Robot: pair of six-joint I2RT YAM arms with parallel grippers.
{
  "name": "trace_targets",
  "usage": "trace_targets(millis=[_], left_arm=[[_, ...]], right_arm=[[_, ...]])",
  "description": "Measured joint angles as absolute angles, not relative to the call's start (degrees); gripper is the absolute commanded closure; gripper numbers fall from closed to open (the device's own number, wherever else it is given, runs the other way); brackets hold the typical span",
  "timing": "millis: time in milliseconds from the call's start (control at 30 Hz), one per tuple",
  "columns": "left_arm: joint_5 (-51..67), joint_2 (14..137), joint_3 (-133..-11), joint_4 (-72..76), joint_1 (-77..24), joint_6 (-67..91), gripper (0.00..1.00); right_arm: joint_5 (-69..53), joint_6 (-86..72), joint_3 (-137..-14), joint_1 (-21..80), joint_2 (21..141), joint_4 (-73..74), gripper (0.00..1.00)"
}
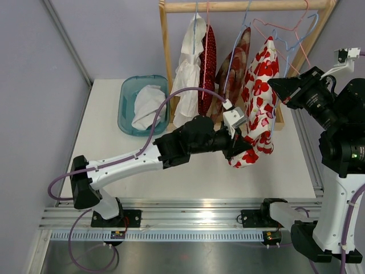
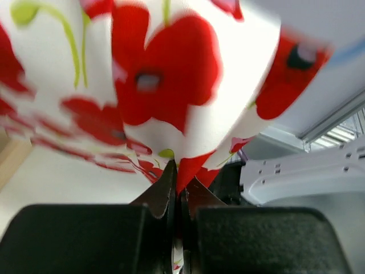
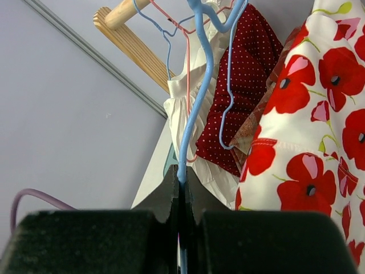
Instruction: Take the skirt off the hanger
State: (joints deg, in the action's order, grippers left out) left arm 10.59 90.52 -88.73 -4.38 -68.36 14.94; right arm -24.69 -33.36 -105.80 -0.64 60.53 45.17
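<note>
The skirt [image 1: 259,97] is white with red poppies and hangs from a light blue wire hanger [image 1: 296,40] on the wooden rail [image 1: 245,5]. My left gripper [image 1: 238,149] is shut on the skirt's lower hem; in the left wrist view the gripper [image 2: 178,177] pinches the cloth [image 2: 171,74] between its fingers. My right gripper [image 1: 280,91] is at the skirt's right side, shut on the blue hanger wire [image 3: 197,91]; in the right wrist view the gripper [image 3: 181,181] clamps it, with the skirt [image 3: 319,114] to the right.
Other garments hang to the left on the rail: a white one [image 1: 187,74], a dark red dotted one [image 1: 207,63] and a brown patterned one [image 1: 235,68]. Empty pink and blue hangers [image 1: 274,25] hang beside. A teal bin [image 1: 137,105] with white cloth sits back left.
</note>
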Motion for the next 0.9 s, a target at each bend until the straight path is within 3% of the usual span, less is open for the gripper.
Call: trace_targets(millis=[333, 533, 700, 900], left_arm=[[6.00, 76.49, -51.92, 6.98, -74.52, 22.72, 1.00], [0.71, 69.82, -34.98, 2.15, -83.83, 30.22, 1.00], [-6.42, 61.60, -35.18, -5.28, -85.03, 31.86, 1.00], [-16.80, 59.64, -51.59, -20.69, -80.71, 25.87, 1.00]], right_arm=[[-24.60, -32.40, -115.20, -0.62, 69.52, 49.23, 1.00], [-23.68, -31.99, -117.21, -0.64, 71.81, 46.00, 1.00], [-23.62, -31.97, -114.43, -0.64, 71.37, 43.86, 1.00], [-23.70, -31.94, -113.95, -0.64, 76.25, 43.86, 1.00]])
